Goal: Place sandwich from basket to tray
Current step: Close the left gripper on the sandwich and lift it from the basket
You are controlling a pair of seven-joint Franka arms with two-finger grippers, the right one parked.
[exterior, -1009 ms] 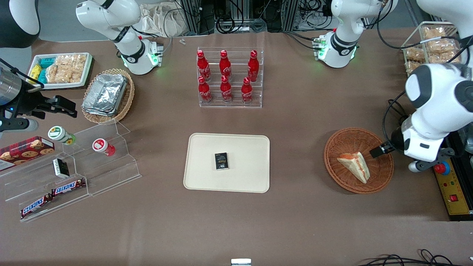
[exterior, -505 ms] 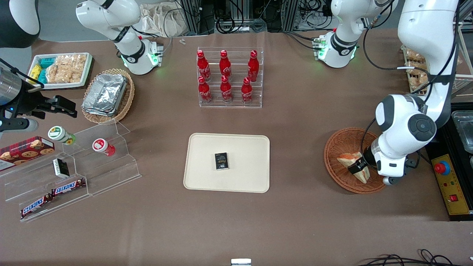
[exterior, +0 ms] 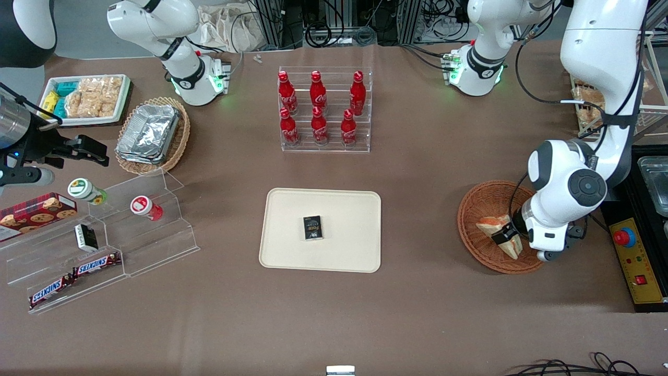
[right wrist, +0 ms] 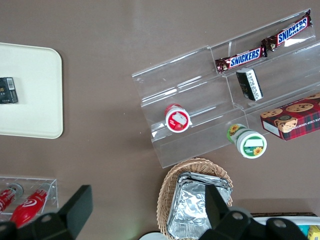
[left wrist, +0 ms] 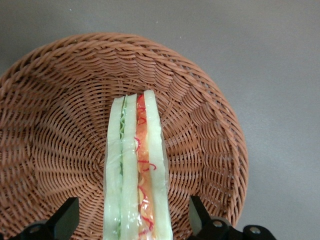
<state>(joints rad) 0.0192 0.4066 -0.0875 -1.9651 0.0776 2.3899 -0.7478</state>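
The sandwich (exterior: 492, 227) (left wrist: 136, 165), a wrapped white-bread wedge with orange-red and pale green layers, lies on its edge in the reddish-brown wicker basket (exterior: 482, 201) (left wrist: 55, 105) toward the working arm's end of the table. My gripper (exterior: 507, 235) (left wrist: 134, 216) is down in the basket, open, straddling the sandwich's wide end. One black finger (left wrist: 67, 218) stands at each side of it with a gap to the bread. The cream tray (exterior: 347, 209) (right wrist: 30, 100) lies mid-table and carries a small black box (exterior: 312, 227).
A clear rack of red cola bottles (exterior: 323, 112) stands farther from the front camera than the tray. A yellow control box (exterior: 639, 263) with a red button sits beside the basket at the table's end. An acrylic snack stand (exterior: 112, 245) and a tan basket with foil containers (exterior: 151, 133) lie toward the parked arm's end.
The arm lowered the gripper over the sandwich's wide end. Over the last half second it hardly moved. The sandwich has stayed put.
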